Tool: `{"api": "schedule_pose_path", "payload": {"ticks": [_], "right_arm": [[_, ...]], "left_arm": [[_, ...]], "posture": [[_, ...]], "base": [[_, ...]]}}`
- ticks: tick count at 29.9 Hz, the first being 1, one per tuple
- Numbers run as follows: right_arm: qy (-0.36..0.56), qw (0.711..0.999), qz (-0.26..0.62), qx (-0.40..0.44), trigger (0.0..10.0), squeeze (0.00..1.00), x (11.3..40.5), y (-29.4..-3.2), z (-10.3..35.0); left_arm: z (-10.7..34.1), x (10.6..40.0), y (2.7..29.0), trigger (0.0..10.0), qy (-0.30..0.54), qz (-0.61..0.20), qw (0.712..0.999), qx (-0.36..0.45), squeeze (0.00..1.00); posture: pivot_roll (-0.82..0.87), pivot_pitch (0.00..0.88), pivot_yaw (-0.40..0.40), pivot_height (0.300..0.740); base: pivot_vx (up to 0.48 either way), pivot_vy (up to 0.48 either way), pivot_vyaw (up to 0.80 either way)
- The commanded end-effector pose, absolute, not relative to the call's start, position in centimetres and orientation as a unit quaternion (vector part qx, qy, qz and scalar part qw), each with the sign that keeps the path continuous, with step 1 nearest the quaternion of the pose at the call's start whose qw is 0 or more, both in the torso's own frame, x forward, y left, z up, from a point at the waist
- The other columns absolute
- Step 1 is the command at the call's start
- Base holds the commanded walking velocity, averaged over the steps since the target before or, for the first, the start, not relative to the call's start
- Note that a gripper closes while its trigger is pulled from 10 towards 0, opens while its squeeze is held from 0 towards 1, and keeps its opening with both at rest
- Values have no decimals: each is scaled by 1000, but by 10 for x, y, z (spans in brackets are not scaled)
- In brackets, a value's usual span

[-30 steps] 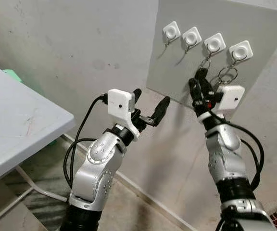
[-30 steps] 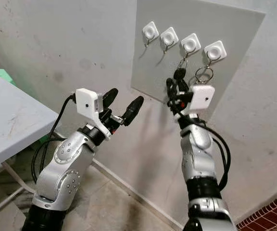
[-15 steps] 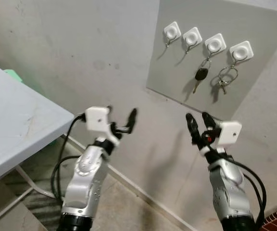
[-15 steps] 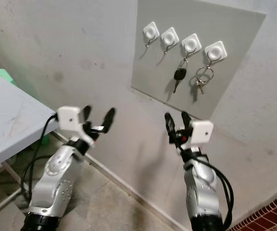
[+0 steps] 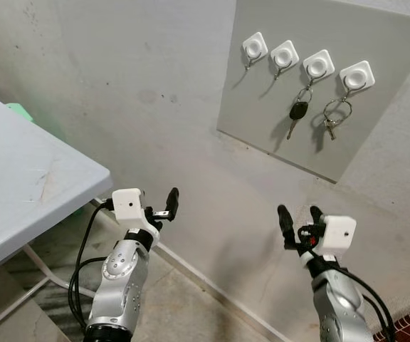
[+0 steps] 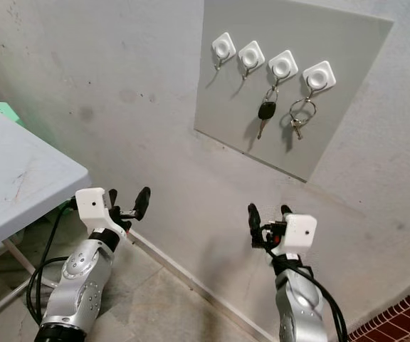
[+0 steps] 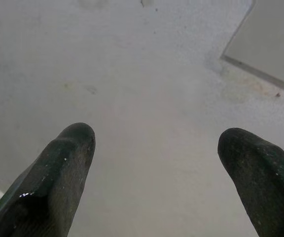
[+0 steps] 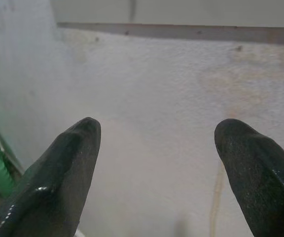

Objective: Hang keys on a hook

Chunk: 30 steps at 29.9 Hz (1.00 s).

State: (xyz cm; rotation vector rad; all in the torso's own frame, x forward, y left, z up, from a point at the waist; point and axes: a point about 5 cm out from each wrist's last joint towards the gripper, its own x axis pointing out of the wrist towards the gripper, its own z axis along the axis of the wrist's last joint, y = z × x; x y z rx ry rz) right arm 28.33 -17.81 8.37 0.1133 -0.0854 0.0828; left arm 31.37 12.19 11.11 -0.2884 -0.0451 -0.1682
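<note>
Fingers spread wide on both sides: the right gripper (image 5: 297, 222) has its two black fingers parted with nothing between them, and the left gripper (image 5: 164, 204) is just the same, splayed and empty. Both sit low in front of the grey wall (image 5: 119, 92), well below the board. Up there is the pale grey panel (image 5: 383, 92) carrying a row of four white square hooks. Counting from the robot's left, the first hook (image 5: 254, 47) and the second hook (image 5: 285, 53) are bare. On the third hook (image 5: 317, 65) hangs a black-headed car key (image 5: 296, 114), dangling straight down on its ring against the panel. On the fourth hook (image 5: 356, 75) hangs a bunch of small keys on a big metal ring (image 5: 335, 114), also flat against the panel. So the keys are on the hooks, well apart from either gripper.

Through the right wrist camera, the two fingertips (image 8: 65, 173) frame plain wall, with the lower edge of the panel (image 8: 181, 10) above them. Through the left wrist camera, the fingertips (image 7: 58, 173) likewise frame bare wall, with a corner of the panel (image 7: 275, 44) off to one side. Over on the robot's left stands a white table (image 5: 20, 185), with something green (image 5: 18, 111) tucked behind its far edge.
</note>
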Motion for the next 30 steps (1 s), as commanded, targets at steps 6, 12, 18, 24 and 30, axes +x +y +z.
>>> {"api": "schedule_pose_path", "payload": {"ticks": [6,12,18,24,30], "right_arm": [[-60,997,45,28,10000,0,282,-174,96],[-64,996,49,24,10000,0,279,-174,100],[-54,997,50,-1,10000,0,276,-174,96],[-51,997,55,-18,10000,0,277,-171,97],[-49,997,59,-24,10000,0,278,-171,97]], "left_arm": [[122,314,119,10000,-50,-99,983,-148,0],[121,308,118,10000,-59,-114,982,-138,0],[115,305,120,10000,-53,-116,985,-120,0],[117,306,120,10000,-54,-117,985,-112,0],[117,307,121,10000,-55,-112,986,-107,0]], "posture": [[6,23,-47,740],[5,24,-49,740],[7,20,-52,740],[13,9,-56,740],[14,2,-58,740]], "base": [[0,0,0],[0,0,0],[0,0,0],[0,0,667],[0,0,800]]}}
